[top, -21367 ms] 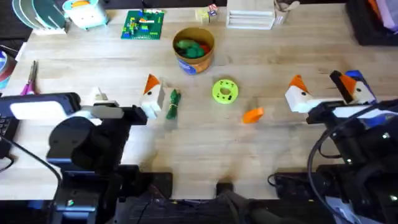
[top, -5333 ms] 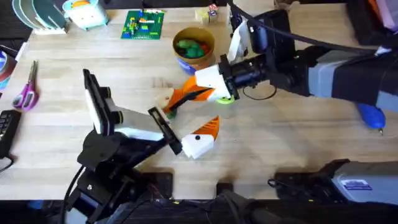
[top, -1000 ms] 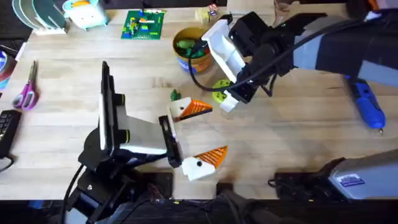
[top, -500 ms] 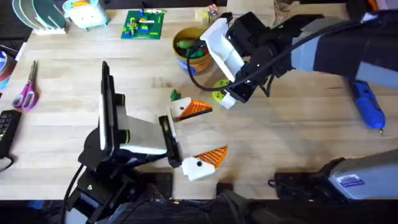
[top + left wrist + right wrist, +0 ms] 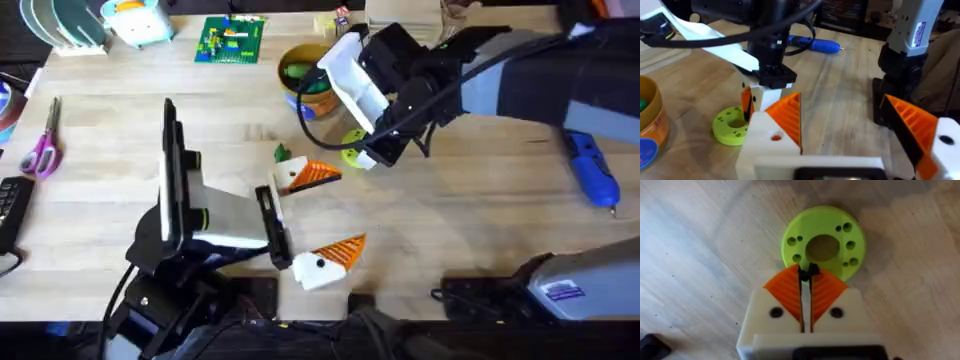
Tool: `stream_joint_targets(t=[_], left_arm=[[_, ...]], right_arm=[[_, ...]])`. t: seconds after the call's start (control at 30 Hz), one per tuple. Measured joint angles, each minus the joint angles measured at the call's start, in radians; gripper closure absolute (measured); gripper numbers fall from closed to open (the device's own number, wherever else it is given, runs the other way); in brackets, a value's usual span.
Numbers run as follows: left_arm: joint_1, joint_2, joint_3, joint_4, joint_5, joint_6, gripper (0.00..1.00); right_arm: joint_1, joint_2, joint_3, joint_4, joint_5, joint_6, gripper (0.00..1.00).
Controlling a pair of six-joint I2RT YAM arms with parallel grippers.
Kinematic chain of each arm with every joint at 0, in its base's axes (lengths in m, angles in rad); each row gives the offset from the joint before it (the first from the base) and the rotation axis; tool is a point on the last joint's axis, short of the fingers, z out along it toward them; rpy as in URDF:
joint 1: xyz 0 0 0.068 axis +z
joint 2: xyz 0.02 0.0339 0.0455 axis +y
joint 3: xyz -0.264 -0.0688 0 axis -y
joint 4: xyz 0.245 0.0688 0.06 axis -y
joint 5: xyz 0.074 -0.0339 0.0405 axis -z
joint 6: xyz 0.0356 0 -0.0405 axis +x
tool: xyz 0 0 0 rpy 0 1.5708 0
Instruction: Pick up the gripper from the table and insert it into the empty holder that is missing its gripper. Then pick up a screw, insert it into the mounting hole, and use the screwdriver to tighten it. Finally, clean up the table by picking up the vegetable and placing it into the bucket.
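My left gripper stands wide open near the table's front middle. The orange ribbed gripper sits in the white holder of its far finger, and the mounting hole shows orange inside. My right gripper reaches in from the right and hangs over a lime-green disc, shut on a small black screw. Beside the holder, the green vegetable lies half hidden. The tan bucket stands behind it. At the far right lies the blue screwdriver.
A green brick plate, a small toy toaster and a white rack line the back edge. Pink-handled scissors lie at the far left. Bare wood lies to the right of the disc.
My right gripper has risen slightly and drifted towards the bucket, staying over the lime-green disc. The left arm has not moved.
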Motion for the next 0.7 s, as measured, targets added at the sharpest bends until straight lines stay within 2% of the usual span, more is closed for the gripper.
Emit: stream_joint_targets(t=[0.07,0.13,0.5,0.7], left_arm=[[0.0,0.0,0.0,0.0,0.0,0.0,0.008],[0.0,0.0,0.0,0.0,0.0,0.0,0.008],[0.0,0.0,0.0,0.0,0.0,0.0,0.008],[0.0,0.0,0.0,0.0,0.0,0.0,0.008]], right_arm=[[0.0,0.0,0.0,0.0,0.0,0.0,0.963],[0.0,0.0,0.001,0.0,0.0,0.002,0.991],[-0.002,0.0,0.007,-0.009,0.0,0.002,0.994],[-0.031,-0.039,0.066,-0.054,0.0,0.002,0.994]])
